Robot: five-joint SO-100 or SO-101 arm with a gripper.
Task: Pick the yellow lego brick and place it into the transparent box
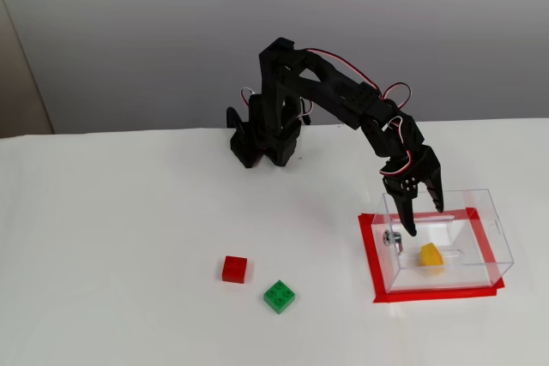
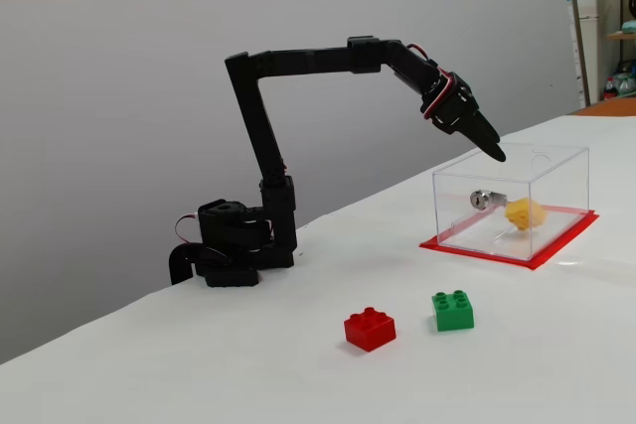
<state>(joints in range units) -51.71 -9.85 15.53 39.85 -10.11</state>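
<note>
The yellow lego brick point(image 1: 431, 257) point(image 2: 525, 212) is inside the transparent box point(image 1: 491, 227) point(image 2: 556, 176), tilted on an edge near the box floor. The box has a small metal knob point(image 1: 392, 237) point(image 2: 480, 198) on one wall. My gripper point(image 1: 424, 217) point(image 2: 490, 149) hangs over the box's open top, on the knob side, with its tips at about rim height. Its jaws are spread apart and hold nothing. The brick lies below and clear of the fingers.
The box stands on a red-taped rectangle point(image 1: 371, 256) point(image 2: 542, 257). A red brick point(image 1: 234, 268) point(image 2: 370, 328) and a green brick point(image 1: 279, 296) point(image 2: 452, 310) lie on the white table, away from the box. The arm's base point(image 1: 262, 139) point(image 2: 234, 250) stands at the table's back.
</note>
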